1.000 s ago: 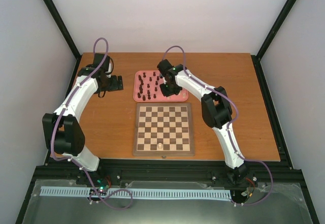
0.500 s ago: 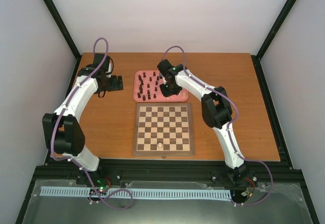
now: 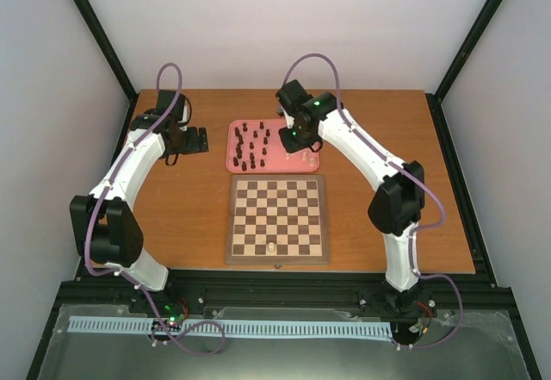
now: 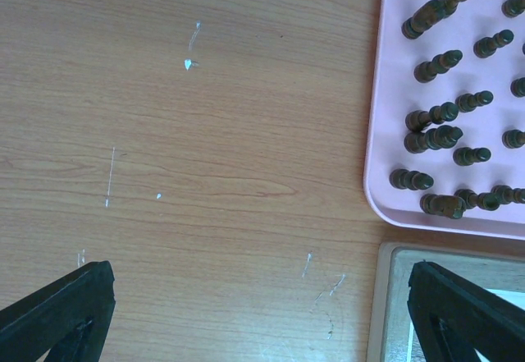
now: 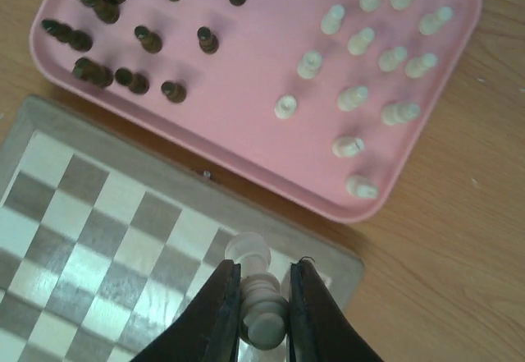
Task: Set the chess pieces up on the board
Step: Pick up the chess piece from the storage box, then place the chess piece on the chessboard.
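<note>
My right gripper [image 3: 291,139] hangs above the pink tray's near right side, shut on a cream-white chess piece [image 5: 259,295]. In the right wrist view its fingers [image 5: 223,296] clamp the piece over the board's far edge [image 5: 164,165]. Several cream pieces [image 5: 369,50] and dark brown pieces [image 5: 123,42] stand in the tray [image 5: 246,124]. The board [image 3: 232,216] carries one cream piece [image 3: 271,246] in its near row. My left gripper [image 3: 202,140] is open and empty left of the tray, over bare table [image 4: 262,321].
The pink tray [image 3: 269,171] lies just beyond the board. In the left wrist view its rim [image 4: 373,173] with the dark pieces [image 4: 443,132] is at the right, and a board corner [image 4: 385,313] sits below it. Black frame posts border the wooden table.
My right gripper has shut on a cream piece in the tray and risen with it; that arm's elbow swung out to the right. The left arm has stayed still.
</note>
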Tool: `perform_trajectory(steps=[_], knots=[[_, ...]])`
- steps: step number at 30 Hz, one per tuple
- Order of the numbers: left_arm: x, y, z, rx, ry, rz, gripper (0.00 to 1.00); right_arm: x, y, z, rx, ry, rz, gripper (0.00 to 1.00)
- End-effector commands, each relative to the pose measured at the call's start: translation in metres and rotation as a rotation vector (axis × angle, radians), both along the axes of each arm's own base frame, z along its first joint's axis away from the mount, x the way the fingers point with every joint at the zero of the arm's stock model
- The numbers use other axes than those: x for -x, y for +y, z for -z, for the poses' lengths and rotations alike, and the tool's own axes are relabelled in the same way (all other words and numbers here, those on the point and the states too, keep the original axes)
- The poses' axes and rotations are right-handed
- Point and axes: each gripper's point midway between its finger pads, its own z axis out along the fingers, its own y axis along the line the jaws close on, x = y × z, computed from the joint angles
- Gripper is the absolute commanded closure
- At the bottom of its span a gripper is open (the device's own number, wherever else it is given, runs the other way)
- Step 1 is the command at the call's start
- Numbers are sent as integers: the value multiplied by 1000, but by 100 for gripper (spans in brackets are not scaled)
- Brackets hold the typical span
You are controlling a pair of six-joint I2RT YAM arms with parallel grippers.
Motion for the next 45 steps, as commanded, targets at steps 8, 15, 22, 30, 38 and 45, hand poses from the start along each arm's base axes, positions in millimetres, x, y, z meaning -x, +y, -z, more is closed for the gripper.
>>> perform_trajectory(steps=[8,15,22,30,38,45], knots=[[-5,-4,-28,27,-76,-5,0,148,-16,7,165,92,-33,96],[-3,-6,-26,44,-78,-4,0,208,12,42,179,107,-98,96],[-1,-5,-26,45,-81,-8,0,233,30,70,166,130,-179,96],[3,-5,-26,50,-83,-14,0,250,36,89,172,146,-211,96],[3,-6,-26,57,-86,-19,0,253,39,92,188,116,-217,96],[4,-6,-26,62,-87,-19,0,250,37,99,209,98,-201,96]])
